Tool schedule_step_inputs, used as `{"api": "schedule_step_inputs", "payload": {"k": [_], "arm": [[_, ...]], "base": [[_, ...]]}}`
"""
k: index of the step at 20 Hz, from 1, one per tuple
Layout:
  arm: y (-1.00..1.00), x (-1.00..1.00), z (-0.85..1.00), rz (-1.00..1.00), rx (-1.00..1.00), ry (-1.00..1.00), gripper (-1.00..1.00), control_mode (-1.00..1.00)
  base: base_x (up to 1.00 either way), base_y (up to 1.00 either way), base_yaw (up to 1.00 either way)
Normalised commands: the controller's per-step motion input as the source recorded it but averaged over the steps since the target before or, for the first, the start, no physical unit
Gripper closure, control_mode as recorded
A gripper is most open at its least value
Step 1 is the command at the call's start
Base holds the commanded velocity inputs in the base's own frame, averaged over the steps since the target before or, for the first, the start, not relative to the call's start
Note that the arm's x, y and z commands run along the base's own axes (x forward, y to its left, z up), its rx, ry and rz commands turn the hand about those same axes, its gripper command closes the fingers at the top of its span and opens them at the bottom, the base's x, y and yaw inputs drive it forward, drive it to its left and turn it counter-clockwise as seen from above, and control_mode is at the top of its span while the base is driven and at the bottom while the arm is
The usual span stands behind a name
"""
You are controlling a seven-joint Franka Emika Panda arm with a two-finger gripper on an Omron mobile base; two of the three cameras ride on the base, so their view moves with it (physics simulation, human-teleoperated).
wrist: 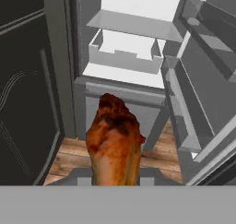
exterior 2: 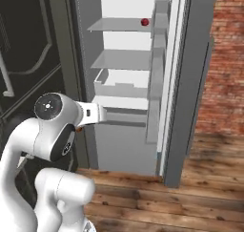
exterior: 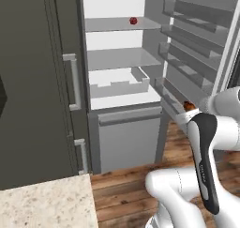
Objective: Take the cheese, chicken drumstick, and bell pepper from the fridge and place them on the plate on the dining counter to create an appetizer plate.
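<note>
The chicken drumstick (wrist: 114, 140), brown-orange, stands up between my gripper's (wrist: 115, 178) fingers, which are shut on it in front of the open fridge (wrist: 126, 75). In the left base view a bit of the drumstick (exterior: 189, 106) peeks out behind my arm, by the fridge door's lower racks. The dark-red bell pepper (exterior: 133, 20) sits on the top glass shelf of the fridge (exterior: 117, 58); the right base view shows the pepper (exterior 2: 145, 22) too. A corner of the dining counter (exterior: 47, 203) lies at the lower left. The cheese and the plate are out of view.
The fridge door (exterior: 197, 44) stands open to the right with several racks. A white drawer (exterior: 119, 85) sits under the shelves. Dark cabinets (exterior: 37, 81) with handles flank the fridge on the left. A brick wall (exterior 2: 224, 59) rises at the right above the wooden floor (exterior 2: 190, 197).
</note>
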Motion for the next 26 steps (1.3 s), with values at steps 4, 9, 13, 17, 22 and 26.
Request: {"api": "schedule_step_inputs", "payload": {"k": [4,9,13,17,22,26], "arm": [[0.00,0.00,0.00,0.00,0.00,0.00,1.00,1.00],[0.00,0.00,0.00,0.00,0.00,0.00,1.00,1.00],[0.00,0.00,0.00,0.00,0.00,0.00,1.00,1.00],[0.00,0.00,0.00,0.00,0.00,0.00,1.00,1.00],[0.00,0.00,0.00,0.00,0.00,0.00,1.00,1.00],[0.00,0.00,0.00,0.00,0.00,0.00,1.00,1.00]], "base": [[-1.00,-0.69,0.04],[-0.95,-1.00,-0.10],[-0.34,-1.00,-0.36],[0.00,-1.00,-0.51],[0.17,-0.90,-0.71],[0.26,-0.78,-0.77]]}}
